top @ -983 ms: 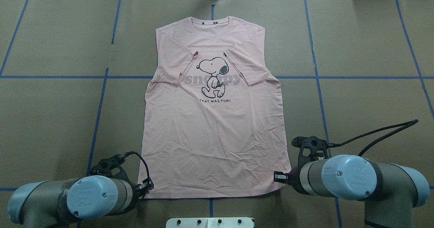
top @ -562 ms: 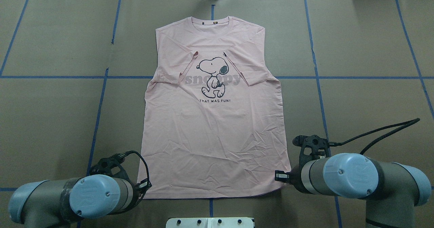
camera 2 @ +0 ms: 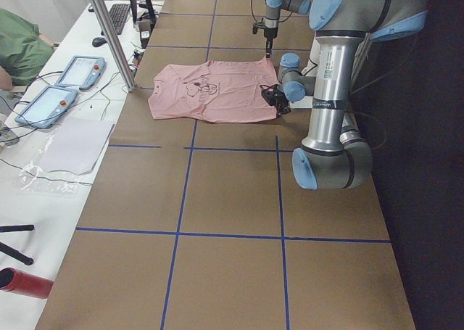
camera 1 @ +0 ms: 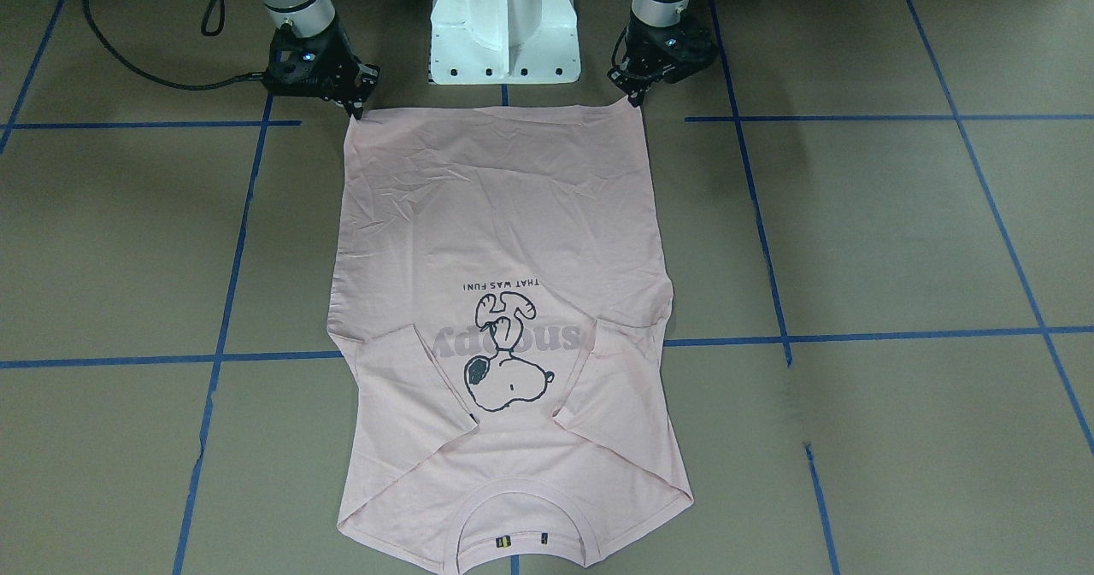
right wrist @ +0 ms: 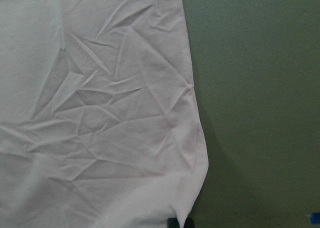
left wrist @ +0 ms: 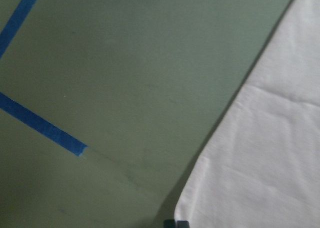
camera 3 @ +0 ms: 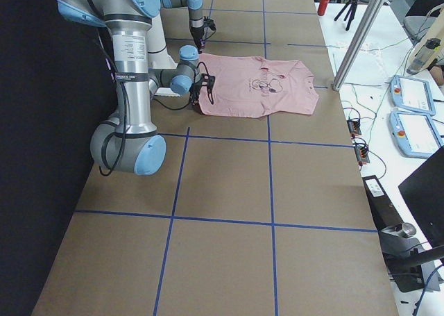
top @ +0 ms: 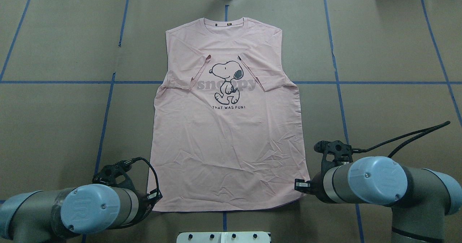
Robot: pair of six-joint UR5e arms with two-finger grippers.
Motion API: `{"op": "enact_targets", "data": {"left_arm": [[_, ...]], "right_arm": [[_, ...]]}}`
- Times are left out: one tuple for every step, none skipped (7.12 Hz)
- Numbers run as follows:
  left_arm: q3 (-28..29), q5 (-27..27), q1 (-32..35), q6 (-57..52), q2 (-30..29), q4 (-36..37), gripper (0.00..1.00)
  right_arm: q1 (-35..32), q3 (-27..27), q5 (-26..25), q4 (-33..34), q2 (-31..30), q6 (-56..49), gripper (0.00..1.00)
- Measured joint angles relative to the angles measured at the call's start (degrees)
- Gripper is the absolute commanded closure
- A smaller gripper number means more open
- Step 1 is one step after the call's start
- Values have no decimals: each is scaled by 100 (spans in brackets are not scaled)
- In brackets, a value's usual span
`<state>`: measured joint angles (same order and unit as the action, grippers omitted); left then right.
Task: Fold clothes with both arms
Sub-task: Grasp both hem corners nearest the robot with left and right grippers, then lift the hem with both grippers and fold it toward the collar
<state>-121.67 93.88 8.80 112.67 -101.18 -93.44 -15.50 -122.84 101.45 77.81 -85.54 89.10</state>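
Observation:
The pale pink Snoopy T-shirt (top: pixel 227 138) lies flat and face up on the brown table, collar far from the robot, both sleeves folded in over the chest. Its hem lies nearest the robot base. My left gripper (top: pixel 156 200) is low at the hem's left corner; in the left wrist view (left wrist: pixel 176 223) its tips are together on that corner. My right gripper (top: pixel 302 189) is at the hem's right corner, and in the right wrist view (right wrist: pixel 178 222) its tips pinch the puckered cloth. In the front-facing view the left gripper (camera 1: pixel 634 101) and the right gripper (camera 1: pixel 356 110) touch the two hem corners.
The white pedestal base (camera 1: pixel 504 28) stands just behind the hem, between the two arms. Blue tape lines (top: pixel 108 102) divide the brown table cover. A metal post (camera 2: pixel 109 33) and tablets (camera 2: pixel 80 70) stand beyond the table's far edge.
Both arms have shifted slightly outward, the left to the left and the right to the right and a little forward. The hem corners hardly moved, so the hem looks as wide as before.

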Motion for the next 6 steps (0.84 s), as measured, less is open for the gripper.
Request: {"op": "enact_targets", "data": {"left_arm": [[-171, 14, 7, -283, 21, 181, 100], [-387, 21, 10, -506, 67, 339, 100], [-663, 26, 5, -627, 165, 450, 100], [-1023, 33, -32, -728, 300, 598, 100], [-1379, 75, -129, -811, 407, 777, 100], [-1664, 158, -251, -848, 452, 913, 100]], "right_arm": [[-102, -121, 218, 3, -58, -2, 100], [-153, -329, 392, 15, -183, 0, 100], [-156, -633, 580, 32, -370, 1, 100], [-96, -944, 756, 38, -591, 4, 100], [56, -1244, 884, 40, -777, 24, 100], [228, -1481, 1011, 41, -860, 57, 100]]}}
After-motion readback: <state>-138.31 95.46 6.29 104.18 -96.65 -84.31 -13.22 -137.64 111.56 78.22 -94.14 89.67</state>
